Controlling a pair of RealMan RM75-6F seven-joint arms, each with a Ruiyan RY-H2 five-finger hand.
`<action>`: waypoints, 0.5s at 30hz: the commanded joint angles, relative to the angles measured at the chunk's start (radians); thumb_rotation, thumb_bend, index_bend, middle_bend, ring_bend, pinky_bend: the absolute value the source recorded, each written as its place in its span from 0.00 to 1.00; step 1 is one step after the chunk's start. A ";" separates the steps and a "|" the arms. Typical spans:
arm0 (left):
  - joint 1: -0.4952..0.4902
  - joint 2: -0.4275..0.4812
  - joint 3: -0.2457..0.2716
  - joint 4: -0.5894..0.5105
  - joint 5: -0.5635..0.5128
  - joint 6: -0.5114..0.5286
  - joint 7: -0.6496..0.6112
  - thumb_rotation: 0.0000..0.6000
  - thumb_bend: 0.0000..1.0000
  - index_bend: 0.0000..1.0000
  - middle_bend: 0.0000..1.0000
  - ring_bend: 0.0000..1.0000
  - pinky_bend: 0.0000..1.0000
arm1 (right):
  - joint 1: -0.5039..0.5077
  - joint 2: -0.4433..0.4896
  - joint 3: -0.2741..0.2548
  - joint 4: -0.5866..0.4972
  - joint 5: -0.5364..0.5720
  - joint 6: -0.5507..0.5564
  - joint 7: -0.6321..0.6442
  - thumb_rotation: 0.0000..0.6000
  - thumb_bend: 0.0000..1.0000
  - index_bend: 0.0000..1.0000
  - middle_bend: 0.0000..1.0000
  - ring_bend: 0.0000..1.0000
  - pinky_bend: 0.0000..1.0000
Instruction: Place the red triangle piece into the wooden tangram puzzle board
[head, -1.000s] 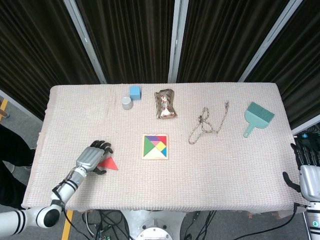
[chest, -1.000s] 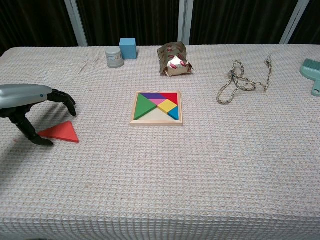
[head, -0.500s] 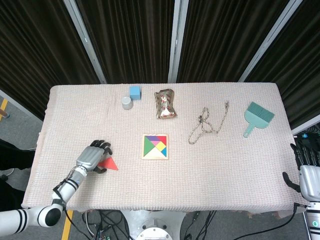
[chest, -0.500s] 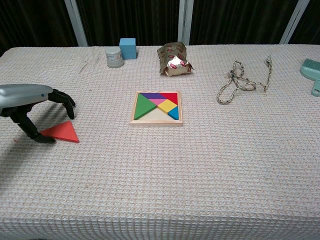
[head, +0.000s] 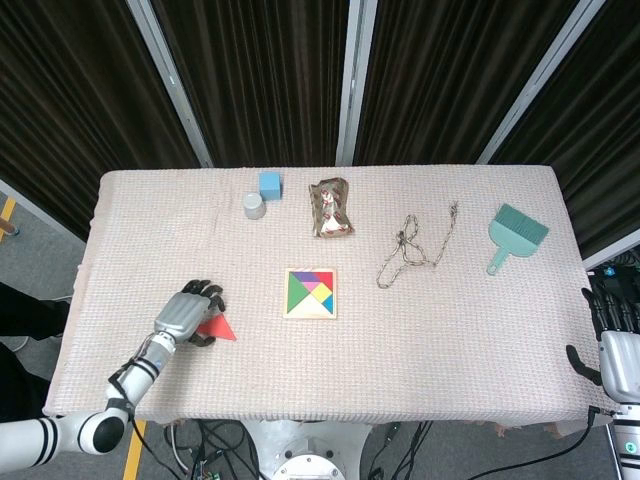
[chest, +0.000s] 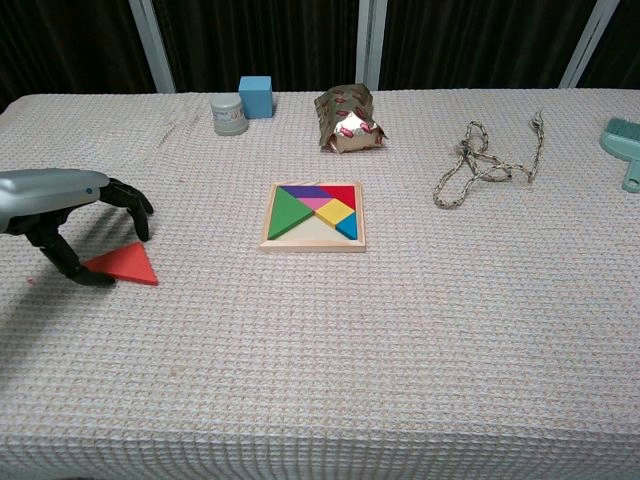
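The red triangle piece (head: 221, 328) (chest: 126, 265) lies flat on the cloth at the front left. My left hand (head: 184, 314) (chest: 58, 197) arches over its left corner. The thumb tip touches that corner and the other fingers (chest: 137, 208) hang just above the far edge without gripping. The wooden tangram board (head: 310, 315) (chest: 312, 246) sits mid-table, well to the right, holding coloured pieces and showing a bare triangular slot along its near side. My right hand (head: 614, 345) rests off the table's right edge, holding nothing.
Along the far side stand a blue cube (chest: 255, 96), a small grey jar (chest: 228, 114) and a crumpled snack bag (chest: 346, 118). A coiled rope (chest: 480, 164) and a teal brush (head: 514, 235) lie at the right.
My left hand has stayed in place, its thumb tip still at the triangle's left corner. The triangle and the right hand have not moved.
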 joint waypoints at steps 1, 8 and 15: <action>0.001 -0.004 0.001 0.003 0.001 0.005 -0.002 1.00 0.21 0.35 0.13 0.00 0.00 | 0.000 0.001 -0.001 0.001 0.002 -0.005 0.002 1.00 0.23 0.00 0.00 0.00 0.00; 0.000 -0.005 0.004 0.005 -0.005 0.005 -0.006 1.00 0.21 0.37 0.13 0.00 0.00 | 0.001 0.003 -0.001 0.000 0.004 -0.007 0.004 1.00 0.23 0.00 0.00 0.00 0.00; 0.000 -0.007 0.004 0.004 -0.007 0.011 -0.009 1.00 0.23 0.39 0.13 0.00 0.00 | 0.000 0.003 0.000 0.000 0.003 -0.005 0.003 1.00 0.23 0.00 0.00 0.00 0.00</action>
